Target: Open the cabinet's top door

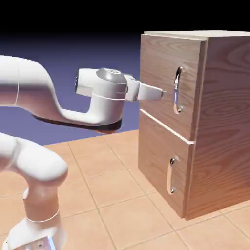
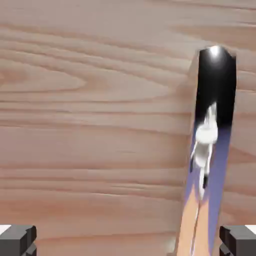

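The cabinet (image 1: 224, 112) is reddish brown with darker wavy wood grain, its top edge pale cream. The top door (image 1: 158, 73) shows the same brown grain, looking pinkish tan with brown streaks in the hand view; its handle (image 1: 177, 91) is shiny silver, mirroring black, violet, white and orange. The arm (image 1: 36, 83) is glossy white. The floor (image 1: 117, 195) has orange-tan squares between paler lines.

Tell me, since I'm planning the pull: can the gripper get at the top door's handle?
Probably yes: the gripper is open, facing the handle, and nothing shows between them.
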You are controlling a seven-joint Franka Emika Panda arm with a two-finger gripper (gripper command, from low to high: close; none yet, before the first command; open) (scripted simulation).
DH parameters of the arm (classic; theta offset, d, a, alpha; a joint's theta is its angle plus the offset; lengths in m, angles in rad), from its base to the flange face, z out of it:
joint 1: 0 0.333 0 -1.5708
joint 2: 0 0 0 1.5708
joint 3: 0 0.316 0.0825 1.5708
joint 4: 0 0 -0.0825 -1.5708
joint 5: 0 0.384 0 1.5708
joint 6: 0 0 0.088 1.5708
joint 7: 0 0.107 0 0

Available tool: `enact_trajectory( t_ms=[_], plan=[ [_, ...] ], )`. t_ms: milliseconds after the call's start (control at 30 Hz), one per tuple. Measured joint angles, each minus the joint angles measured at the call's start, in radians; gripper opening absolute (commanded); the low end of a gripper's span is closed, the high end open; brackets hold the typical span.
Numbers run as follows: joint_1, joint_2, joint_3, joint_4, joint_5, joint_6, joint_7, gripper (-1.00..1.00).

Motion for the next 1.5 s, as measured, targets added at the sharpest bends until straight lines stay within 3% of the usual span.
enact_trajectory(
  t_ms=[433,600,633,1167,1500],
  plan=[
    [0.128,-0.093,-0.155,0.045,-0.538,-0.028,0.419,0.00],
    [0.273,-0.008,-0.240,0.141,-0.582,-0.079,0.450,0.00],
    [0.300,0.008,-0.255,0.159,-0.591,-0.089,0.456,-1.00],
    [-0.161,-0.177,0.222,-0.190,-0.082,-0.281,0.277,-1.00],
    [-0.269,-0.369,0.519,-0.338,0.353,-0.428,0.096,-1.00]
  ],
)
